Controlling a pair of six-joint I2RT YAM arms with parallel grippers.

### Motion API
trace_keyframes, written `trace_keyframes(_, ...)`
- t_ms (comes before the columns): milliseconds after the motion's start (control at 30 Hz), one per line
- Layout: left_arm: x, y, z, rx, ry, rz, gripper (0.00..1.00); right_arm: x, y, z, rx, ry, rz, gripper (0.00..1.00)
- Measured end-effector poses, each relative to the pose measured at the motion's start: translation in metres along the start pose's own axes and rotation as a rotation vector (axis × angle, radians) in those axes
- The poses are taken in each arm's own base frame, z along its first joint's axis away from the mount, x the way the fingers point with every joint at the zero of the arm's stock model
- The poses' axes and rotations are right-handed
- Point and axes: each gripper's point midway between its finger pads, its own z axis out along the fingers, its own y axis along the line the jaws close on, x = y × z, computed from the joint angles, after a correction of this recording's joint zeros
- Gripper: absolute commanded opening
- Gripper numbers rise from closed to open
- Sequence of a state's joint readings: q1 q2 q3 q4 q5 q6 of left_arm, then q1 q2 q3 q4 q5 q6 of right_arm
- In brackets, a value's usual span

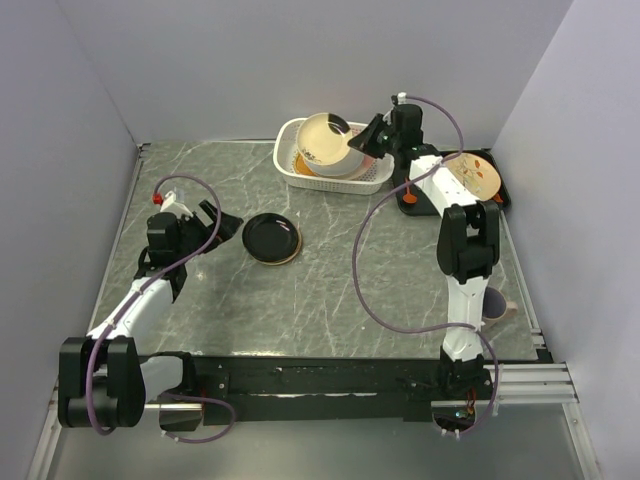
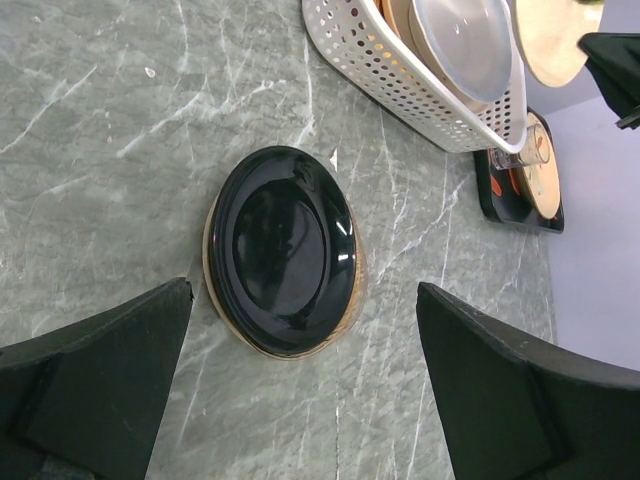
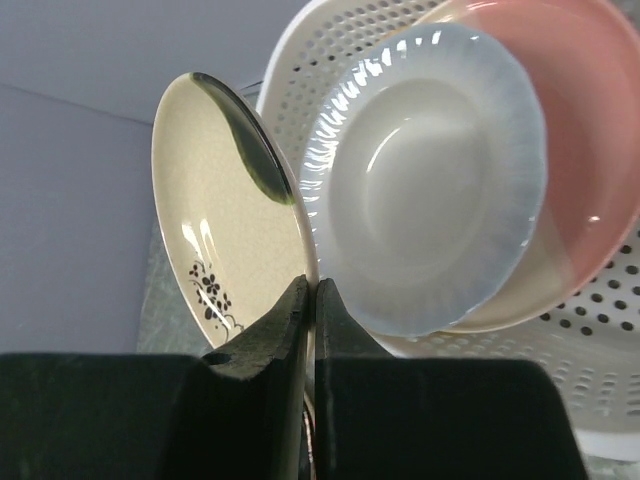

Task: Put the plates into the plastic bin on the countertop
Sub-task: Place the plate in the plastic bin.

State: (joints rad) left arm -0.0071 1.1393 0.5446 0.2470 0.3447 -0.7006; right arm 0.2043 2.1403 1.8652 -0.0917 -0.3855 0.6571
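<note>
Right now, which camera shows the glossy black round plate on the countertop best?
Left wrist: the glossy black round plate sits close up at mid-frame, its whole rim and shiny face visible. Top external shows the plate whole but small, left of centre. Right wrist does not show it.

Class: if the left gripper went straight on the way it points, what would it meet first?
Most likely the glossy black round plate, centred between the left gripper's open jaws, though depth is unclear.

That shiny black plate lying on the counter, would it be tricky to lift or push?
Probably stiff and breakable: the black plate looks like glazed ceramic. Its glossy surface may make it slippery to grasp. It seems to lie on a tan-rimmed plate, so a push could slide it off.
</note>
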Motion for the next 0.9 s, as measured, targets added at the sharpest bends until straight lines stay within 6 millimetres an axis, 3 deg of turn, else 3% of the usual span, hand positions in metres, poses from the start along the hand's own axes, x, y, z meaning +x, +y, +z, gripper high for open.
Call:
trace_keyframes(167, 0.001, 0.001, 0.000, -0.002, 0.002, -0.001, 0.99, -0.007, -0.016, 0.003, 0.029, -0.002, 0.021, 0.00)
trace_keyframes(400, 0.001, 0.001, 0.000, -0.003, 0.003, 0.000, 0.99, -0.018, -0.022, 0.011, 0.029, -0.022, 0.026, 0.00)
trace_keyframes(900, 0.004, 0.003, 0.002, -0.005, 0.016, -0.001, 0.99, 0.004, -0.058, 0.031, 0.101, 0.025, 0.074, 0.00)
